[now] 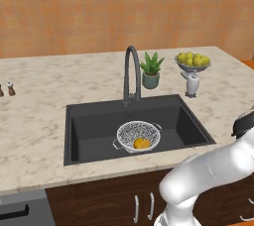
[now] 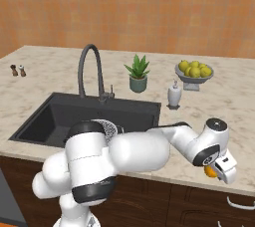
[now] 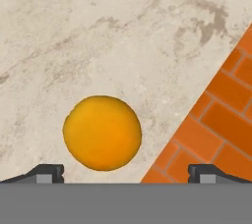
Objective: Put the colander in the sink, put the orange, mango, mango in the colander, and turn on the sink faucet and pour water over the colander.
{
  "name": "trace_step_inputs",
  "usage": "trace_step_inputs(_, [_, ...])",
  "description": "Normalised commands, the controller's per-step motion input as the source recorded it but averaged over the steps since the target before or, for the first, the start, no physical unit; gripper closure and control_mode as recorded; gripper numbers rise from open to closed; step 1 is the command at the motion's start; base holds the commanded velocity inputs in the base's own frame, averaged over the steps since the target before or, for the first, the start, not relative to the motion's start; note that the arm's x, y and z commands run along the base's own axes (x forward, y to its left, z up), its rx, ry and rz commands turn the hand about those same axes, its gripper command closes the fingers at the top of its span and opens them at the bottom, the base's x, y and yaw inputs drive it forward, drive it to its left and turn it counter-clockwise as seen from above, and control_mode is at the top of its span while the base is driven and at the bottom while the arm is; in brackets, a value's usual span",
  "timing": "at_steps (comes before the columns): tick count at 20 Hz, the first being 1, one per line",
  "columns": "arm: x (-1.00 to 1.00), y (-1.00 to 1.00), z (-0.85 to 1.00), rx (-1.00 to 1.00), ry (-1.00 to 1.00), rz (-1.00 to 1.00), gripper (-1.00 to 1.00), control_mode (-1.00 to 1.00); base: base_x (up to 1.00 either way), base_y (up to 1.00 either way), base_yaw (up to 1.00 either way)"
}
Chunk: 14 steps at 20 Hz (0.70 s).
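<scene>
The gripper (image 3: 126,175) hangs over the counter (image 3: 123,36) with its jaws spread wide and nothing between them; the two dark fingertips (image 3: 47,173) stand well apart at 7 and 5 o'clock in the hand view. The orange (image 3: 102,132) sits on the marbled counter just above the tips, nearer the 7 o'clock one, and it is not touched by either. The counter's edge runs diagonally at 4 o'clock of the orange, with orange brick floor (image 3: 216,120) beyond it. In the right base view the arm reaches out to 4 o'clock, its hand near the counter's front edge, and a bit of the orange (image 2: 210,171) peeps out beneath the wrist. In the left base view the colander (image 1: 139,136) rests in the sink (image 1: 94,131), toward its front at about 6 o'clock of the faucet (image 1: 131,74), and holds yellow-orange mangos (image 1: 142,143); how many I cannot tell. The faucet arches over the basin from the rear rim. At 2 o'clock of the sink stand a plant (image 1: 151,71), a soap dispenser (image 1: 192,84) and a bowl (image 1: 192,64) of yellow-green fruit.
</scene>
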Motion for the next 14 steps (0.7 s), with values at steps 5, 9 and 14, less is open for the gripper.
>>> trace_step_inputs(5, [0.03, -0.03, -0.06, 0.00, 0.00, 0.00, -1.00, -1.00, 0.00, 0.00, 0.00])
trace_step_inputs(9, [0.00, 0.00, -0.11, 0.00, 0.00, 0.00, -1.00, -1.00, 0.00, 0.00, 0.00])
trace_step_inputs(14, [0.00, 0.06, -0.15, 0.00, 0.00, 0.00, -1.00, -1.00, 0.00, 0.00, 0.00])
